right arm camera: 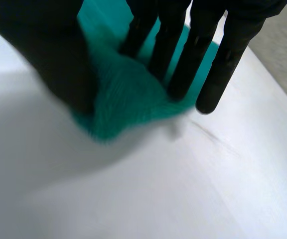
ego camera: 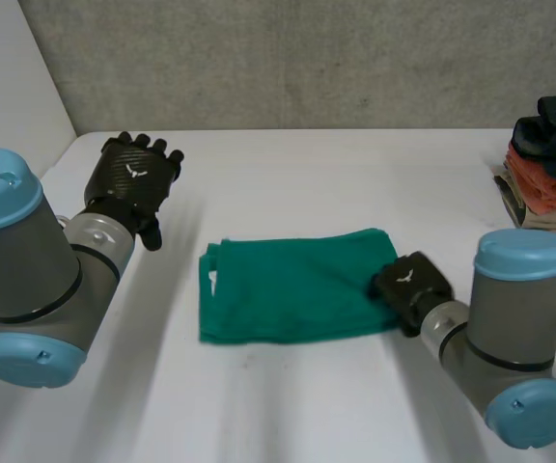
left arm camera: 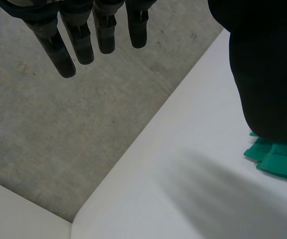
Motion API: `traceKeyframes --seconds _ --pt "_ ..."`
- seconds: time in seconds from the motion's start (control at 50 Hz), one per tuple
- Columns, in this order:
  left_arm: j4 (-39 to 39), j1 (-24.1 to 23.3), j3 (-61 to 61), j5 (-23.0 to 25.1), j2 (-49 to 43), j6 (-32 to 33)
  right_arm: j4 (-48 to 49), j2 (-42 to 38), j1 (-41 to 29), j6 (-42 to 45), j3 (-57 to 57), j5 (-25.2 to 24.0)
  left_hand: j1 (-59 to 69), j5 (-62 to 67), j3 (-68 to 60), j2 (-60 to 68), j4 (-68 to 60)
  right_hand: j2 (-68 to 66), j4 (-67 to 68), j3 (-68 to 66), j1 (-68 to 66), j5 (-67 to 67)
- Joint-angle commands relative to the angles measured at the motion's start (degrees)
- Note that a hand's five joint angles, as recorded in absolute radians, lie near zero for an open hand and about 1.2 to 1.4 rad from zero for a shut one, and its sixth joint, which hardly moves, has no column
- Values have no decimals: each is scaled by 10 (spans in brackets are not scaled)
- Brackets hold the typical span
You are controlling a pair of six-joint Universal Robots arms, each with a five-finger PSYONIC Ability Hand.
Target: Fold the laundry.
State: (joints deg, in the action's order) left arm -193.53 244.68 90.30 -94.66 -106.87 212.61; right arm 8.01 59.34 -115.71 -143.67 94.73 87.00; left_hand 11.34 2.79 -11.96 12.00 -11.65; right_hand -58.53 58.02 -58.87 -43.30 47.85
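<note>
Lying flat, folded green towel (ego camera: 292, 289)

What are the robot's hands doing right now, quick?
Left hand: open, holding nothing.
Right hand: fingers and thumb pinching the green towel at its edge.

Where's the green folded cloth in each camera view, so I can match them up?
Head view: green folded cloth mid-table, right hand at its right edge.
Left wrist view: a corner beside the left hand's thumb.
Right wrist view: pinched between the right hand's thumb and fingers.
Shared landmark: the white table.
</note>
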Motion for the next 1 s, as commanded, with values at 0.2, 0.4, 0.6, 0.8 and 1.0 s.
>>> traceKeyframes --seconds 0.2,0.4,0.6,0.8,1.0 --pt "2 -2 6 -1 12 -1 179 -6 -181 121 -103 -4 -13 -28 20 -20 17 -215 220 -211 -367 221" --pt "2 -24 24 -3 17 -2 53 -107 -226 112 -167 -18 -13 -28 20 -20 17 485 -480 489 333 -479" --pt "2 -68 -15 -7 15 -31 36 52 -155 -60 -113 -19 -13 -28 20 -20 17 485 -480 489 333 -479" --pt "7 -132 -98 -5 -43 -138 -80 67 -62 -208 -171 -47 -11 -26 17 -18 14 485 -480 489 333 -479" --pt "39 -158 -211 -25 -206 -149 -168 -39 -42 -301 -277 -52 -13 -27 19 -20 16 485 -480 489 333 -479"
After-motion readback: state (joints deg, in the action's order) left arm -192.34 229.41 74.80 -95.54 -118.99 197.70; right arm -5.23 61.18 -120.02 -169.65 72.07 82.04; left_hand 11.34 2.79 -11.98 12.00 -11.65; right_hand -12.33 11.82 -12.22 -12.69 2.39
